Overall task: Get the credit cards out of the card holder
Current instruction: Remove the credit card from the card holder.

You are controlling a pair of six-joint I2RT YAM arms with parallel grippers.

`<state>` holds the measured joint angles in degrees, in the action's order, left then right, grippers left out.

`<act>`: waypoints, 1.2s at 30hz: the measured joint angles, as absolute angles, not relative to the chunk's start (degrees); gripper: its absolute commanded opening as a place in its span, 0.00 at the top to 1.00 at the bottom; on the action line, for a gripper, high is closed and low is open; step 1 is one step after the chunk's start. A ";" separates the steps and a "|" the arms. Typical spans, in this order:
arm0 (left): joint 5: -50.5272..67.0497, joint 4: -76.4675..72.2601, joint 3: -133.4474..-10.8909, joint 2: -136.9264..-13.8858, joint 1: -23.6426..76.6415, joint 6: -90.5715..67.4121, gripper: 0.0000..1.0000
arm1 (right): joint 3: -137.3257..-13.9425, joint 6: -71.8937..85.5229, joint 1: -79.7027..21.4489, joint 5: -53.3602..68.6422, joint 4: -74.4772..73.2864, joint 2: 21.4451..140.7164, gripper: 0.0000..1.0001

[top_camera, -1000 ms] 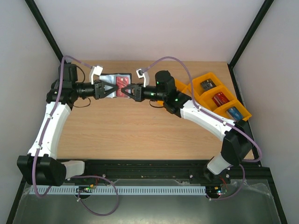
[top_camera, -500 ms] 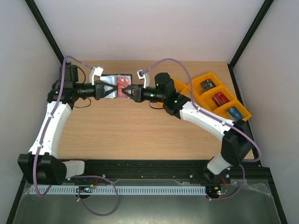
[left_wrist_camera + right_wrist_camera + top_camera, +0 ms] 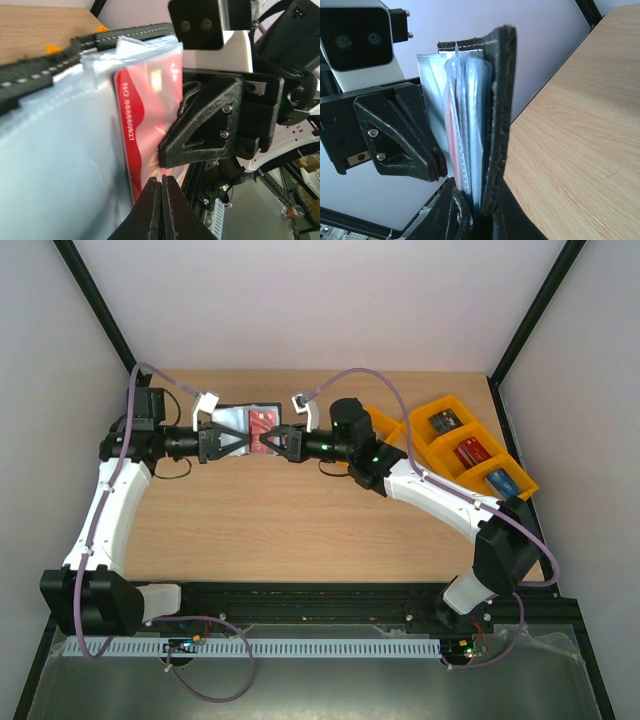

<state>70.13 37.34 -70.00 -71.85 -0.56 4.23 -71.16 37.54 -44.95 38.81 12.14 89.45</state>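
The card holder (image 3: pixel 240 418) hangs in the air over the far middle of the table, between both arms. My right gripper (image 3: pixel 268 440) is shut on its black cover (image 3: pixel 500 100) and the pale clear pockets (image 3: pixel 470 100). One red credit card (image 3: pixel 145 115) with pale print sits in a pocket, and its thin edge (image 3: pixel 450 135) shows in the right wrist view. My left gripper (image 3: pixel 161 179) is shut, its tips at the near edge of the red card. I see nothing between its jaws. The left fingers (image 3: pixel 405 135) stand right beside the pockets.
Orange plastic trays (image 3: pixel 500 485) at the right back hold small items, one red (image 3: pixel 470 451). The wooden table (image 3: pixel 300 510) lies below the arms. Black frame posts and pale walls close in the sides.
My left gripper has closed fully at the card's edge. Both grippers and the card holder have drifted slightly left.
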 measured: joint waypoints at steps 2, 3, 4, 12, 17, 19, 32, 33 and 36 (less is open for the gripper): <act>70.83 37.74 -70.00 -71.85 -0.56 4.56 0.98 | -71.16 37.56 -44.80 38.92 12.16 89.45 0.98; 71.09 37.71 -69.95 -71.85 -0.56 4.56 0.98 | -71.16 37.54 -44.73 39.03 12.16 89.47 0.98; 71.24 37.58 -69.82 -71.85 -0.56 4.51 0.98 | -71.16 37.54 -44.73 39.07 12.16 89.47 0.98; 71.99 36.80 -68.18 -70.54 -0.99 3.64 0.98 | -71.16 37.50 -44.62 39.44 11.97 89.45 0.98; 72.53 36.75 -68.18 -70.24 -1.06 3.60 0.98 | -71.20 37.50 -44.62 40.14 11.84 89.47 0.98; 73.10 36.58 -68.16 -70.24 -1.04 3.18 0.97 | -71.26 37.50 -44.62 40.23 11.81 89.56 0.98; 74.54 31.14 -66.35 -70.24 1.63 -3.31 0.84 | -71.88 39.33 -44.62 42.78 13.39 91.81 0.98; 74.54 31.05 -66.32 -70.24 1.65 -3.38 0.83 | -71.88 39.51 -44.60 43.11 13.58 91.83 0.98; 74.46 30.94 -66.35 -70.24 1.58 -3.38 0.73 | -71.85 39.88 -44.58 43.97 14.24 91.83 0.98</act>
<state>74.46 30.94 -66.35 -70.24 1.58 -3.38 -71.85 39.88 -44.58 43.97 14.24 91.83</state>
